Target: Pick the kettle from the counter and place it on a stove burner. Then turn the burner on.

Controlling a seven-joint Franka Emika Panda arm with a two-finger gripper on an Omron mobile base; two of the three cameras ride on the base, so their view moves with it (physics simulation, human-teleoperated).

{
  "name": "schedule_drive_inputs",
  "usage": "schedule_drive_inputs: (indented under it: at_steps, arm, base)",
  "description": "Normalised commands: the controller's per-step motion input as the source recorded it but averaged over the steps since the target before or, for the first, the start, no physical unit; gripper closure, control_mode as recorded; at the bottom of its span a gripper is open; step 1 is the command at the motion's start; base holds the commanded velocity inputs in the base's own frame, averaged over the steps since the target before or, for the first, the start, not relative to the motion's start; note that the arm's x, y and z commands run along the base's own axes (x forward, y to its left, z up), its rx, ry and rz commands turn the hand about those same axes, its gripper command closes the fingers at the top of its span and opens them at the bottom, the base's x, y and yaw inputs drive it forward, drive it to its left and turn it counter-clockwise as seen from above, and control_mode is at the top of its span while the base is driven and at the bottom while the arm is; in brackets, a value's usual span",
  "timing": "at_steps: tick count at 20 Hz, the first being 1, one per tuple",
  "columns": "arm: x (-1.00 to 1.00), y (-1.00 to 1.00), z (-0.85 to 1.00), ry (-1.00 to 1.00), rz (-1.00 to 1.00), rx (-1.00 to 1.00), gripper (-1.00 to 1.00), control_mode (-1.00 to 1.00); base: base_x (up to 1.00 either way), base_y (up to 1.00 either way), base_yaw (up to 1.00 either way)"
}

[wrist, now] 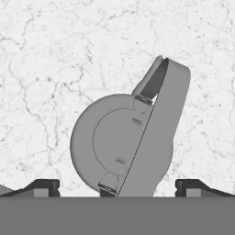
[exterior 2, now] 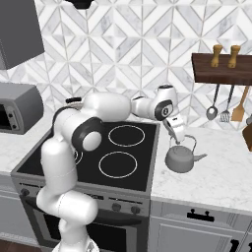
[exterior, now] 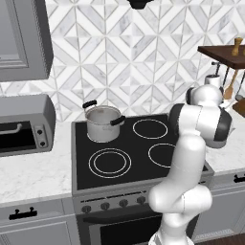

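Nearest the hand camera, the 2 dark fingertips [wrist: 45, 187] stand far apart at the lower edge of the hand view, 1 on each side of the kettle [wrist: 124, 144], with nothing pinched between them: the gripper [wrist: 117, 188] is released, jaws spread wide. The kettle appears from above as a round grey body with its thin arched handle [wrist: 167, 119] crossing it at a slant; it rests on the white marble-look counter [wrist: 55, 59], whose grey veins surround it on all sides.

In the right base view the gripper [exterior 2: 175, 132] hangs directly over the kettle [exterior 2: 182, 158], close to the arch of its handle; whether it touches cannot be told. The kettle sits upright on the counter [exterior 2: 216, 182], just beside the right edge of the stove [exterior 2: 140, 170], spout pointing away from the cooktop.

In the left base view the white arm [exterior: 191, 158] rises across the right part of the stove [exterior: 81, 167]. A steel pot [exterior: 102, 123] with 2 black side handles occupies the rear left burner. The stove burner [exterior: 110, 162], marked by 2 concentric white rings, lies front left, unlit and bare. A row of dark knobs [exterior: 114, 205] lines the grey front panel. A grey microwave [exterior: 24, 125] stands on the counter left of the stove.
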Motion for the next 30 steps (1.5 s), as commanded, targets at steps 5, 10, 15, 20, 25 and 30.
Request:
schedule_drive_inputs:
  at_steps: [5,10,15,20,25,30]
  arm:
    - [0.09,-0.08,-0.03,0.0,0.0,0.0,-1.0,-1.0]
    - [0.0,-0.02,0.0,0.0,0.0,0.0,-1.0,-1.0]
    - [0.0,0.0,0.0,0.0,0.0,0.0,1.0,-1.0]
    - [0.0,0.0,0.0,0.0,0.0,0.0,1.0,-1.0]
    - [-0.01,0.0,0.0,0.0,0.0,0.0,1.0,-1.0]
    - [-0.42,0.33,0.25,-0.11,0.11,0.0,1.0,-1.0]
  base:
    - [0.0,0.0,0.0]
    - [0.0,0.0,0.0]
    - [0.0,0.0,0.0]
    - [0.0,0.0,0.0]
    - [0.0,0.0,0.0]
    - [0.0,0.0,0.0]
